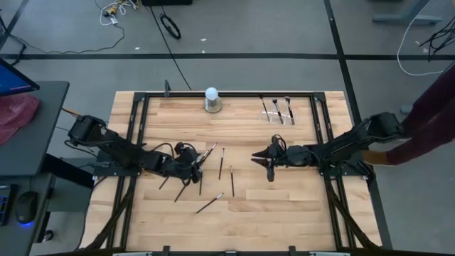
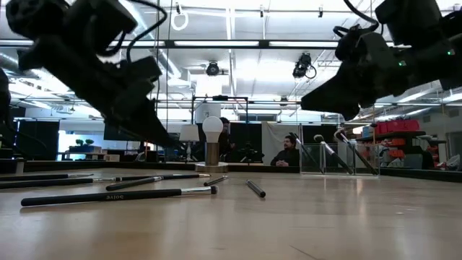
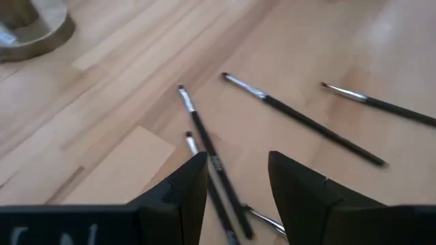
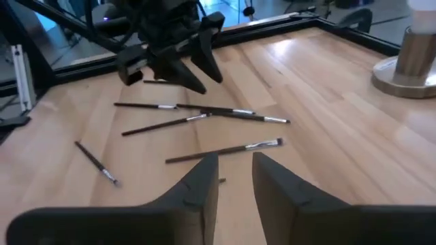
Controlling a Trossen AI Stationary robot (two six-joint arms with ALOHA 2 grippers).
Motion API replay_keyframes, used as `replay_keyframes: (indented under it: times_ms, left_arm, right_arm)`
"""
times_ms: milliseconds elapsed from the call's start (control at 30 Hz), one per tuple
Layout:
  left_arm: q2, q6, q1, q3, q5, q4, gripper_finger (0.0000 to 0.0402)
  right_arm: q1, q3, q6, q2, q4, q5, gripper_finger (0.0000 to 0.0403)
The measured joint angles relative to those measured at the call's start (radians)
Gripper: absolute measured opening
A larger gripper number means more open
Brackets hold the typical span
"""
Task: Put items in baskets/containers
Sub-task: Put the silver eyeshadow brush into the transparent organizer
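Grippers sit near the table's middle, facing each other across a scatter of brushes. The left gripper [image 1: 193, 162] hangs at about nine o'clock from the centre, its fingers [image 3: 180, 197] parted with nothing between them, low over a cluster of brushes [image 1: 186, 186]; two thin handles run under the gap in its wrist view. The right gripper [image 1: 268, 162] is at about three o'clock, fingers [image 4: 197, 187] apart by a narrow gap and empty, raised off the wood in the low view. Between the two lie loose brushes [image 1: 221, 163], one [image 1: 210, 204] farther out toward six o'clock. Three more brushes [image 1: 277, 110] stand in a clear holder [image 1: 288, 117] at about one o'clock, near the far edge. A white ball lamp [image 1: 212, 99] stands at twelve o'clock. A person's legs are beside the right arm at three o'clock.
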Motion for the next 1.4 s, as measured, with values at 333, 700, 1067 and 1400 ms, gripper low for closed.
replay_keyframes:
  times_ms: [333,700,1067,1400]
  left_arm:
    - [0.059,-0.012,0.045,-0.067,0.023,0.148,0.0161]
    - [0.182,-0.081,0.045,-0.064,-0.002,0.167,0.0161]
    - [0.185,-0.102,0.055,-0.083,-0.003,0.141,0.0154]
    - [0.183,-0.09,0.058,-0.147,0.021,0.174,0.0086]
  right_arm:
    - [-0.013,0.006,-0.005,0.089,0.097,0.034,0.0091]
    - [-0.013,0.006,-0.009,0.09,0.121,0.038,0.0091]
    - [-0.013,0.006,-0.01,0.09,0.121,0.038,0.0091]
    - [-0.013,0.006,-0.01,0.09,0.122,0.038,0.0091]
